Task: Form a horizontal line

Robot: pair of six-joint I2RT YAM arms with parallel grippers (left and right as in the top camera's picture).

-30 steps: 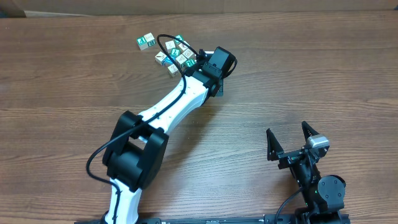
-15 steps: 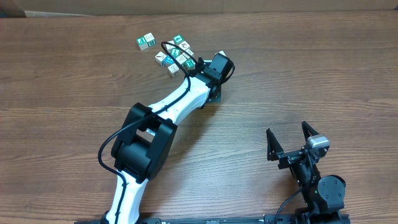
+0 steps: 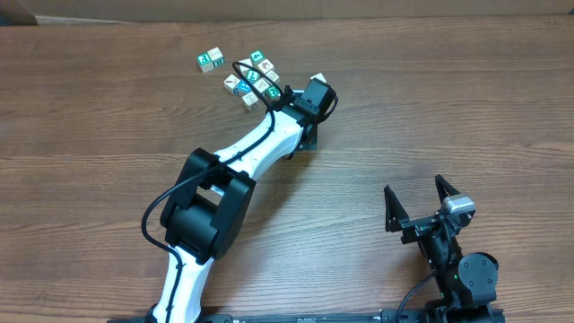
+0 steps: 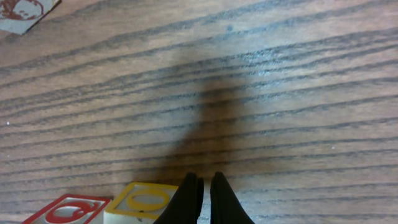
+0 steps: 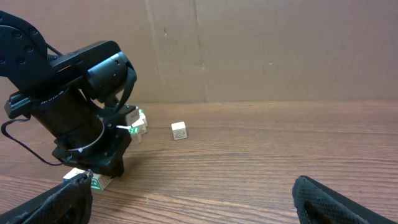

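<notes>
The horizontal line (image 3: 211,60) is two cream-and-teal cubes set side to side at the far left. An irregular bunch of similar cubes (image 3: 256,77) lies right of it. My left gripper (image 4: 204,188) is shut on nothing, tips low over the wood just right of the bunch. A yellow-ring cube (image 4: 146,202) sits against its left finger, with a red-print cube (image 4: 65,211) beside that. In the overhead view the left gripper (image 3: 308,135) hides these two. One lone cube (image 3: 317,79) lies just beyond it. My right gripper (image 3: 414,187) stands open and holds nothing at the near right.
A cardboard wall (image 5: 261,50) closes the far edge of the table (image 3: 466,108). The left arm (image 3: 242,161) lies diagonally across the middle. Another red-print piece (image 4: 22,9) shows at the top left of the left wrist view.
The left arm's elbow swung right and forward, and its wrist sank a little by the bunch, then held still. The right arm has not moved.
</notes>
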